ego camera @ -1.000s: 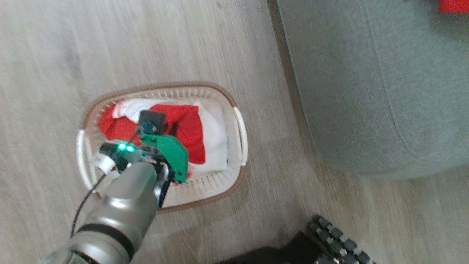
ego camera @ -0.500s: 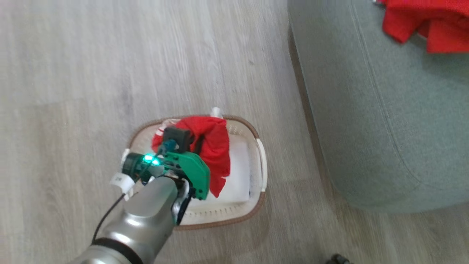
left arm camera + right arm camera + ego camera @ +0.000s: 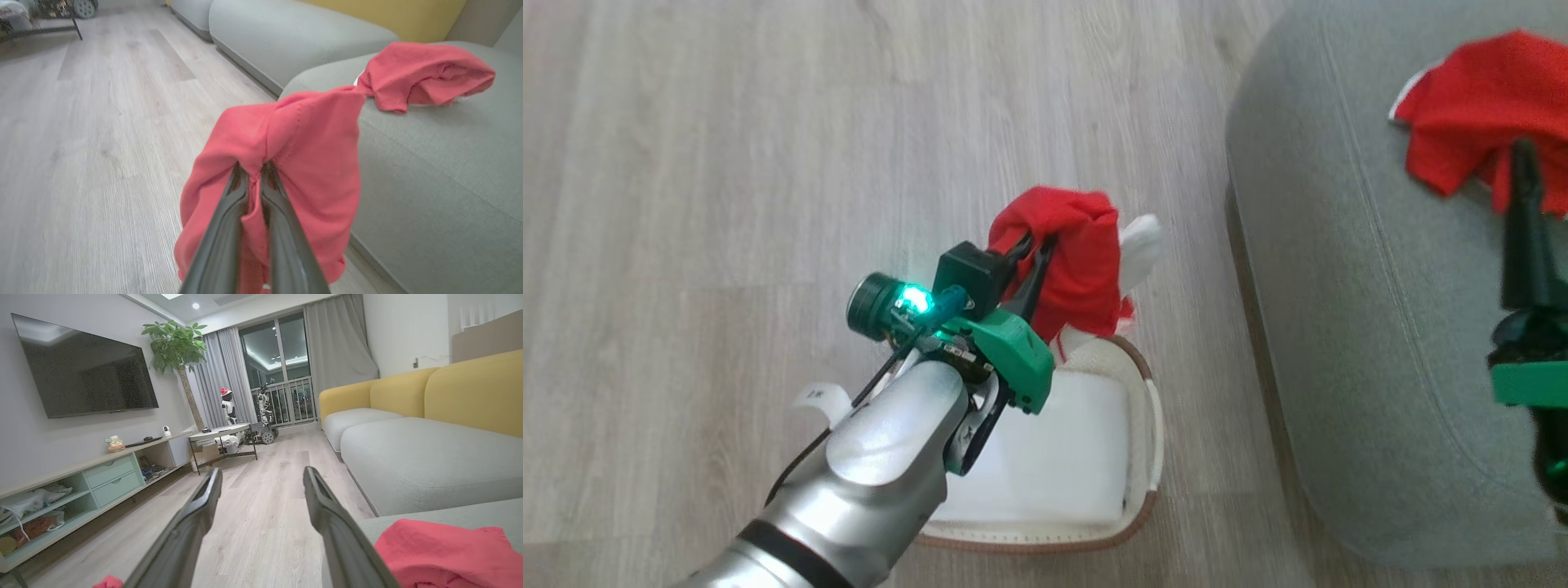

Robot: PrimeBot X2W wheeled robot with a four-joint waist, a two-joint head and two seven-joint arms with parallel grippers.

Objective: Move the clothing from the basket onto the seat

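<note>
My left gripper [image 3: 1036, 242] is shut on a red piece of clothing [image 3: 1072, 260] and holds it in the air above the far end of the white basket [image 3: 1054, 545]; a white part of the cloth hangs beside it. In the left wrist view the fingers [image 3: 235, 196] pinch a fold of this clothing [image 3: 314, 155]. A second red piece [image 3: 1474, 114] lies on the grey-green seat [image 3: 1339, 327], to the right of the basket. My right gripper [image 3: 262, 473] is open, hovering by that piece [image 3: 441, 551], with nothing between its fingers.
The basket stands on pale wooden floor [image 3: 727, 163], close to the seat's left edge, with a flat white sheet [image 3: 1045, 465] inside. More grey cushions with yellow backs [image 3: 470, 392] run beyond the seat. A TV unit [image 3: 81, 477] and a low table [image 3: 220, 433] stand across the room.
My left gripper has lifted the red clothing up out of the basket. The head camera has shifted, bringing my right gripper and more of the seat into the picture.
</note>
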